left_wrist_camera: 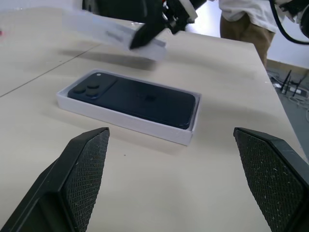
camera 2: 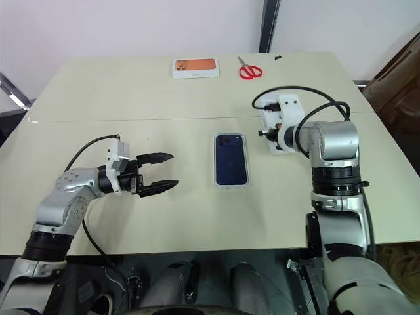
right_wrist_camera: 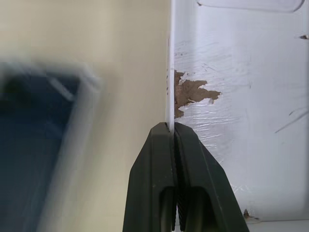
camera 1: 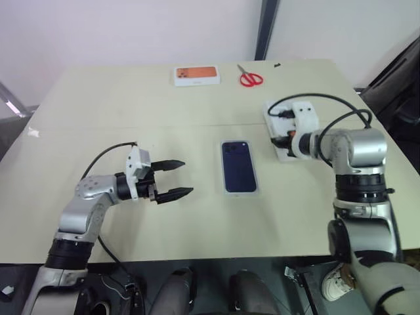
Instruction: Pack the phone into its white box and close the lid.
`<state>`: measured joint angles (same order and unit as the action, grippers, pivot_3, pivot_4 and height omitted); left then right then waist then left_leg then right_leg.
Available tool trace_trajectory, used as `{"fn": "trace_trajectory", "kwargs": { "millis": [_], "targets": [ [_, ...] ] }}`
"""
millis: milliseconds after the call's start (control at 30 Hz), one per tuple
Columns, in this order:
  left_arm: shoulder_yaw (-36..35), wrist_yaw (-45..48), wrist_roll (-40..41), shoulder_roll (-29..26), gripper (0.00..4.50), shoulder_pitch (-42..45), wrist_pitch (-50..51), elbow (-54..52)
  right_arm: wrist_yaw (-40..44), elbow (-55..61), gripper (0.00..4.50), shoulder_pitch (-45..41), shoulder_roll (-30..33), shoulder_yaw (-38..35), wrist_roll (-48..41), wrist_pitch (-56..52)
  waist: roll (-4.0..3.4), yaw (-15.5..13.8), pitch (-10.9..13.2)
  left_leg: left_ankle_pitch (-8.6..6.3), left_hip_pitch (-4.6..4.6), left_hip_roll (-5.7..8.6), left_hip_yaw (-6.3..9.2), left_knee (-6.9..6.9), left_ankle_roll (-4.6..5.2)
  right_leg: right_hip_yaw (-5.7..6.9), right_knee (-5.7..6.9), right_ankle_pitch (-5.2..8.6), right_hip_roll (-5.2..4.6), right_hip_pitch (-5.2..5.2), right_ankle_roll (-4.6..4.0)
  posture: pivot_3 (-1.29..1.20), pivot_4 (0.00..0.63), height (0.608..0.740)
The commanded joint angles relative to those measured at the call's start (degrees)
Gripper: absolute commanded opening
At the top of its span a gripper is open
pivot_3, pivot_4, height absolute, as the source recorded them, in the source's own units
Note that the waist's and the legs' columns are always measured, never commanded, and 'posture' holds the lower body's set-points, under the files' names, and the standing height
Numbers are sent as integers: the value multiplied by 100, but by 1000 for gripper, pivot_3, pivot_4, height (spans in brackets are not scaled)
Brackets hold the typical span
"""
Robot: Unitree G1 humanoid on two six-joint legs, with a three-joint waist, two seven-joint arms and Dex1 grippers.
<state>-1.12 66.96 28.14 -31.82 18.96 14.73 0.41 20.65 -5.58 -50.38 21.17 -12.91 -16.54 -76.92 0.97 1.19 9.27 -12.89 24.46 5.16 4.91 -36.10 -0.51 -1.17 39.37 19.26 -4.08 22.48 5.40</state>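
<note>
While the glossy navy phone (camera 1: 238,166) is lying camera-side up inside the shallow white box (left_wrist_camera: 126,123), the right gripper (right_wrist_camera: 173,129) is pinching the lid's (right_wrist_camera: 241,106) thin rim, just right of the box. Torn brown patch showing on white card. Left gripper (camera 1: 176,178), textured black fingers spread, is holding nothing, left of the box.

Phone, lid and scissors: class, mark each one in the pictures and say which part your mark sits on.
phone (camera 1: 238,167): left eye view, middle of its dark back.
lid (right_wrist_camera: 241,87): right wrist view, its white inner face.
scissors (camera 2: 250,72): right eye view, the red handles.
</note>
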Motion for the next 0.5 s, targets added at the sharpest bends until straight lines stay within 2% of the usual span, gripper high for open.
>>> {"fn": "trace_trajectory", "kwargs": {
  "millis": [33, 267, 400, 500],
  "targets": [
    [-205, -229, 58, 109, 4377, 148, -105, 52, 122, 586, 37, -145, -599, -837, -803, 135, -1, -2, 0, 0, 0, 0, 0, 0, 0, 0, 2, 0, 0, 1, 0, 0, 150, 734],
    [-328, -431, 146, 135, 4377, 181, -4, 92, -405, 1359, 37, -110, -2478, -3003, -2301, -1424, -5, -14, -2, 2, 0, 0, 2, -2, -3, 1, 8, 0, -1, 2, 0, 0, 150, 734],
    [-466, -383, 213, 37, 4377, 301, 96, 246, -1057, 1722, 37, 410, -3050, -3095, -3425, -1558, -9, -19, -3, 2, -1, 1, 2, -2, -3, 0, 12, 0, -1, 4, 0, 0, 150, 734],
    [-492, -398, 238, 45, 4377, 410, 143, 310, -1911, 1587, 37, 605, -3407, -3222, -4603, -1558, -9, -3, -3, 1, 0, 2, 1, -2, -1, -2, 12, 0, -2, 4, 0, 0, 150, 734]
  ]
}}
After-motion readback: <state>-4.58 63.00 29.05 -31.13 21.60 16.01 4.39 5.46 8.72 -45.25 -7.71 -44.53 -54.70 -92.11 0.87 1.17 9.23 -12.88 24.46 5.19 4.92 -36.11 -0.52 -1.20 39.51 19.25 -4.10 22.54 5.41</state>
